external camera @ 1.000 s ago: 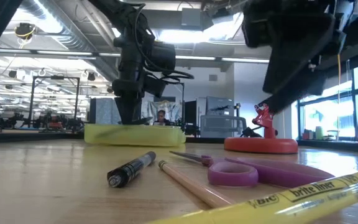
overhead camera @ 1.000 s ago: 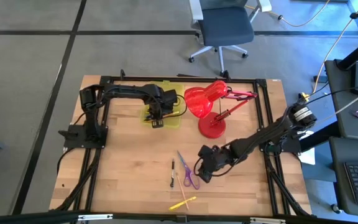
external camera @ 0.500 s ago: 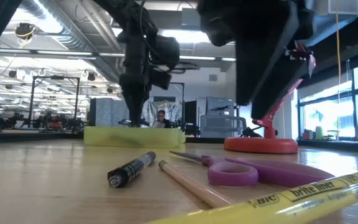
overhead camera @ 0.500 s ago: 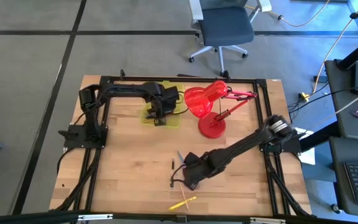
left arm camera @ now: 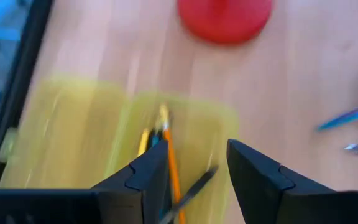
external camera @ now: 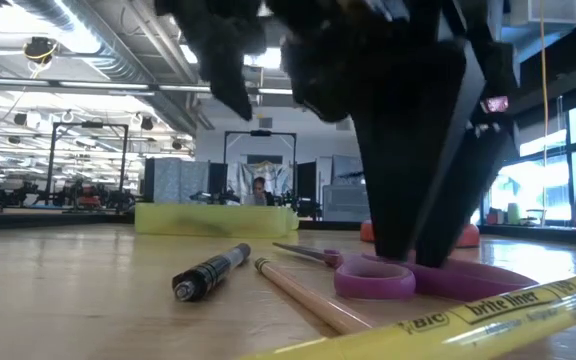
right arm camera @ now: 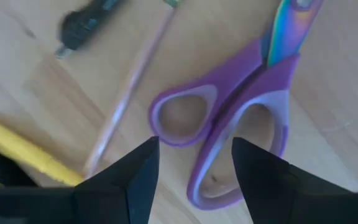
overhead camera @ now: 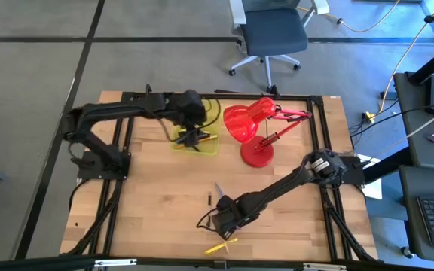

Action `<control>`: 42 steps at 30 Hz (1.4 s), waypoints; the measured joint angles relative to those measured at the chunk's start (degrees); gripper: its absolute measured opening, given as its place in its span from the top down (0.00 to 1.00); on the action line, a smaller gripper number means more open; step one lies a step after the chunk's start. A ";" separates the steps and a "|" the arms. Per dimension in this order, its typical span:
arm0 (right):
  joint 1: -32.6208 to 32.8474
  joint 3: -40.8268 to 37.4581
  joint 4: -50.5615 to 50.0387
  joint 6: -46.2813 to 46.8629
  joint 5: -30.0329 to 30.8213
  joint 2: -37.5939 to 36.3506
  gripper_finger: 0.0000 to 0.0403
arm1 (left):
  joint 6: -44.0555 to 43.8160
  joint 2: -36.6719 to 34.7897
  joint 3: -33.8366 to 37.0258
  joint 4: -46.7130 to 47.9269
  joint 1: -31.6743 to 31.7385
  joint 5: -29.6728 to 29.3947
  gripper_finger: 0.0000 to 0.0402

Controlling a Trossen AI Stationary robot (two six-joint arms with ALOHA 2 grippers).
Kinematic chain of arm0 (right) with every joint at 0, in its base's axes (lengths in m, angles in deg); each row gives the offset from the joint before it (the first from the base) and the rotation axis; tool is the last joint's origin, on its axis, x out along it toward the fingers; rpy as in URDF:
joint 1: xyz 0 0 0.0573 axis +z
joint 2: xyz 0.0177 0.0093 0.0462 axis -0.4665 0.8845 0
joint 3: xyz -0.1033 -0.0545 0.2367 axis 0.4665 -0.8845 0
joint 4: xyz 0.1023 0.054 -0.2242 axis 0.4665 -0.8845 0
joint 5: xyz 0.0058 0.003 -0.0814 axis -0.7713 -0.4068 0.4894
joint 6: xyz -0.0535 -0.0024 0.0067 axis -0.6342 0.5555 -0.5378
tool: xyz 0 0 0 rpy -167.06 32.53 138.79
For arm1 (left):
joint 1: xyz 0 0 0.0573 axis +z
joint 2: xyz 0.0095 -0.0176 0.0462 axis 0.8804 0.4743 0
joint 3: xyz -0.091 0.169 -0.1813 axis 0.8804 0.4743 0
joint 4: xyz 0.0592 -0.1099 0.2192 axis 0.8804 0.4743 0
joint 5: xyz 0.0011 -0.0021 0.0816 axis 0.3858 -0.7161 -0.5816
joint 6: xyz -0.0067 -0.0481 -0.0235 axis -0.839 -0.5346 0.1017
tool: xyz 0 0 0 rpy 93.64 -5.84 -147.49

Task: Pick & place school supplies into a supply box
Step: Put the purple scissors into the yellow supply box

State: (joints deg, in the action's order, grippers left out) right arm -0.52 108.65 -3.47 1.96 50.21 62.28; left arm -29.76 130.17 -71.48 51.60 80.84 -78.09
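My right gripper (right arm camera: 191, 171) hangs low over the purple-handled scissors (right arm camera: 241, 118), fingers spread wide with nothing between them. In my right wrist view the two finger loops lie just ahead of my fingertips, and the iridescent blades run away from me, so the scissors' long axis lines up roughly with my reach. In the high view my right gripper (overhead camera: 226, 218) covers most of the scissors; only the blade tip shows, pointing toward the table's far edge and the supply box.

Beside the scissors lies a thin pencil (right arm camera: 129, 93), its long axis nearly parallel to them, touching neither loop. A black marker (right arm camera: 86, 25) lies past it, and a yellow highlighter (right arm camera: 27, 155) sits nearer the front edge, angled across. In the low view the highlighter (external camera: 448, 320), pencil (external camera: 303, 290) and marker (external camera: 211, 272) all lie flat on the wooden table (external camera: 78, 290).

My left gripper (left arm camera: 194, 168) hovers over the yellow-green supply box (left arm camera: 73, 137), fingers apart and empty. Inside the box an orange pencil (left arm camera: 169, 155) lies along its length, with a yellow and a dark pen beside it.
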 joint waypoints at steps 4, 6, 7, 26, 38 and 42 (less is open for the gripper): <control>-0.02 0.04 -0.28 0.89 0.55 0.98 0.49 | -0.45 -7.02 6.19 -6.21 -1.03 1.01 0.61; -0.02 0.04 -0.73 1.08 2.24 1.03 0.49 | -0.83 -9.98 9.29 -8.23 -1.48 0.86 0.61; -0.06 0.01 -1.03 1.25 3.17 1.02 0.50 | -1.24 -11.23 10.80 -9.65 -1.67 0.80 0.61; -1.13 -0.39 -0.61 7.11 4.60 0.86 0.61 | -4.99 -15.83 19.52 -13.58 -2.64 0.84 0.61; -1.40 -0.46 -0.62 6.86 4.85 0.86 0.61 | -4.40 -15.83 19.52 -13.58 -2.64 0.90 0.61; -1.38 -0.46 -0.63 6.98 4.83 0.88 0.61 | -4.40 -15.83 19.52 -13.58 -2.64 0.89 0.61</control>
State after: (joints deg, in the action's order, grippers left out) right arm -1.90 108.19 -4.10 8.93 55.04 63.15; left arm -34.17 114.34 -51.95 38.02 78.20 -77.20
